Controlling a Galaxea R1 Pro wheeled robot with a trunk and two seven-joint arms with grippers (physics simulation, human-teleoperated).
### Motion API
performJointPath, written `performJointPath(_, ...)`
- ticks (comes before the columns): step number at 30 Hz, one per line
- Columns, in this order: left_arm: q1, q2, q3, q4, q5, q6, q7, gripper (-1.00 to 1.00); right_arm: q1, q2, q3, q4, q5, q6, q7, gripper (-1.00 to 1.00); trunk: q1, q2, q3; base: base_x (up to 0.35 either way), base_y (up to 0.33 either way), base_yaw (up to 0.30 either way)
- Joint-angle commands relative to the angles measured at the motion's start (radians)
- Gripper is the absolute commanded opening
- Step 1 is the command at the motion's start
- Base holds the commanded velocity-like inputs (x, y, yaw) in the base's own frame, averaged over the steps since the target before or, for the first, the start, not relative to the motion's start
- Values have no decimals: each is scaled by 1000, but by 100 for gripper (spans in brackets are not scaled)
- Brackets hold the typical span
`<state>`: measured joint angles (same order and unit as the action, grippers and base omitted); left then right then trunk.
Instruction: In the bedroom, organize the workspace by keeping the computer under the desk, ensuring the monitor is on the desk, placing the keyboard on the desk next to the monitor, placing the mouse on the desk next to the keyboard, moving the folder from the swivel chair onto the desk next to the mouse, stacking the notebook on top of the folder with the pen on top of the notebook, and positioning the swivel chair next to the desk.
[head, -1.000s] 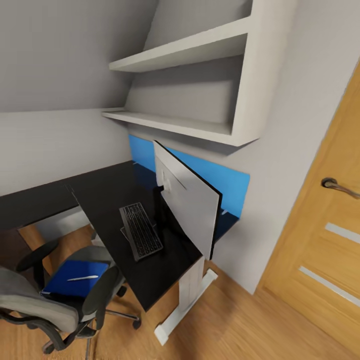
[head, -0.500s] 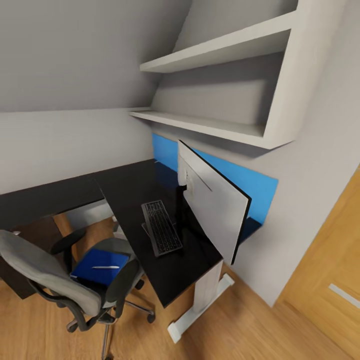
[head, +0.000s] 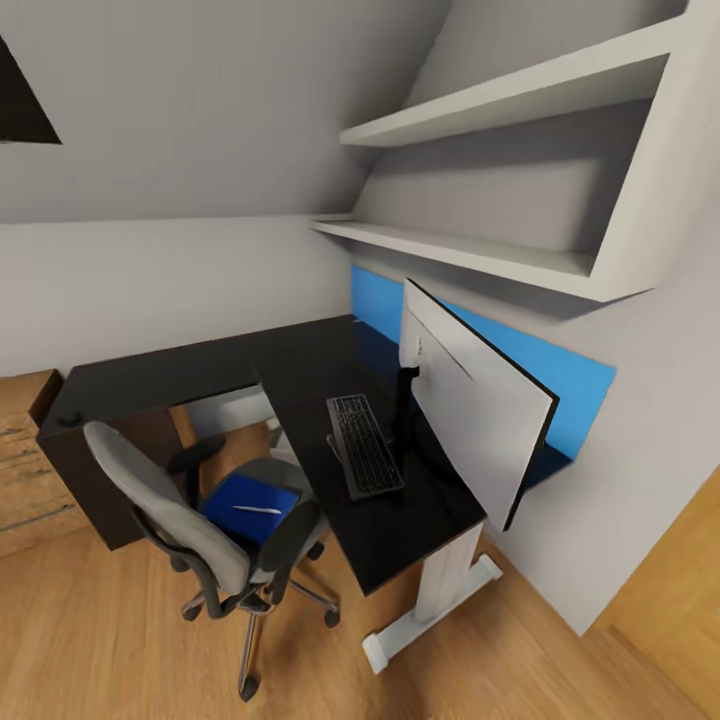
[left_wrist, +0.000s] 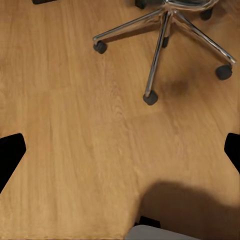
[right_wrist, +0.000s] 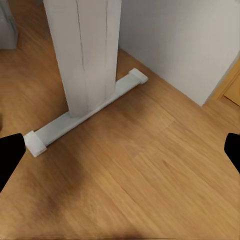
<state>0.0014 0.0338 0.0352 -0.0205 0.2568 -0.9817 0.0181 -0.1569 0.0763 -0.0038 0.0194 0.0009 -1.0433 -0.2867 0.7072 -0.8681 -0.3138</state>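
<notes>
The black desk (head: 300, 375) carries the monitor (head: 480, 420), its white back towards me, and the dark keyboard (head: 365, 458) lies beside its stand. The grey swivel chair (head: 190, 520) stands at the desk's inner corner. On its seat lies the blue folder (head: 240, 500) with the white pen (head: 257, 510) on top. The chair's chrome base (left_wrist: 165, 30) also shows in the left wrist view. My left gripper (left_wrist: 120, 152) and right gripper (right_wrist: 120, 150) both hang open over bare floor. What looks like the mouse lies at the desk's far left end, and what looks like the notebook sticks out from under the keyboard.
The desk's white leg (right_wrist: 87, 55) and foot bar (right_wrist: 85, 112) stand near my right gripper. A light wood drawer unit (head: 25, 470) sits at the left. White shelves (head: 500, 100) and a blue wall panel (head: 580, 385) are behind the monitor, and an orange door (head: 670, 610) is at the right.
The whole picture has shifted right as the camera swung left. The door has slid mostly out, while the chair and drawer unit came in. The things themselves have not moved.
</notes>
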Motion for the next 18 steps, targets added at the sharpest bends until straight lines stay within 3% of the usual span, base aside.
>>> performJointPath(1,0,0,3,-1,-4,-2,2,100,-1,0,0,2,1,-4,-1,100,0,-1,-1,-292,0,282)
performJointPath(9,0,-1,3,-1,-4,-1,0,100,-1,-1,1,2,1,-4,1,100,0,-1,-1,-296,-56,282)
performJointPath(18,0,-3,3,-1,-4,-1,-1,100,-1,-3,2,2,1,-4,4,100,0,-1,-1,-119,-171,282)
